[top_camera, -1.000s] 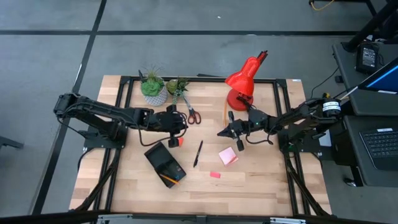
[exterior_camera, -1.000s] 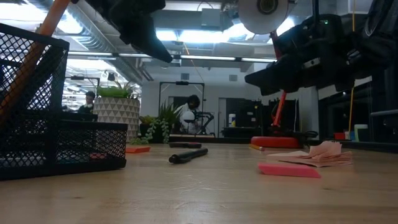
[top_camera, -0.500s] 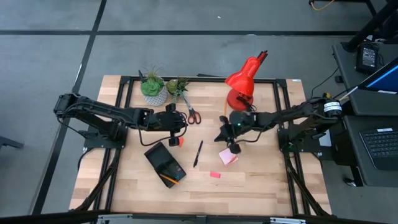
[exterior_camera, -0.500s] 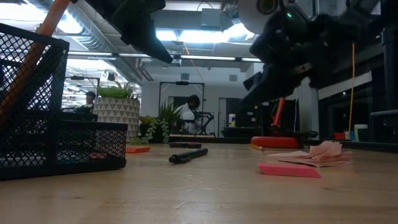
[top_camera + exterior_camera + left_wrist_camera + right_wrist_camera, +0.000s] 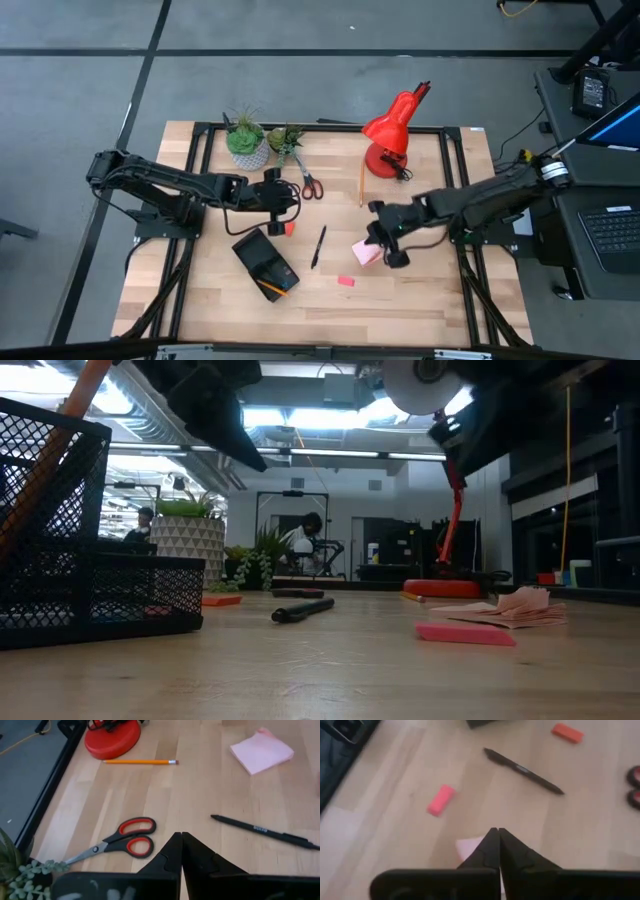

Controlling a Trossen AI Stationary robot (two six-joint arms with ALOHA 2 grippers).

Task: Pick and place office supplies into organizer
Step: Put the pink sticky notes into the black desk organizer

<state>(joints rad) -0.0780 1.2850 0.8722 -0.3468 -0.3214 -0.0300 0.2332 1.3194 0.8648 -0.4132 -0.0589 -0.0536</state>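
The black mesh organizer (image 5: 265, 262) lies left of centre with an orange pencil in it. On the wood lie red-handled scissors (image 5: 120, 842), a black pen (image 5: 319, 246), a second pencil (image 5: 140, 762), a red eraser (image 5: 289, 228), a pink eraser (image 5: 440, 799) and a pink sticky-note pad (image 5: 363, 252). My left gripper (image 5: 288, 208) hangs shut above the table between the scissors and the red eraser. High over the pad, my right gripper (image 5: 496, 831) is shut too, slanting down, with nothing in it.
A red desk lamp (image 5: 392, 135) stands at the back right, and two potted plants (image 5: 247, 140) at the back left by the scissors. Bare wood lies along the near edge. People and equipment show in the room beyond the table.
My right gripper has swung from beside the lamp base toward the table's near edge, over the sticky-note pad. It stayed well clear of the table. The pad and the other things lie as before.
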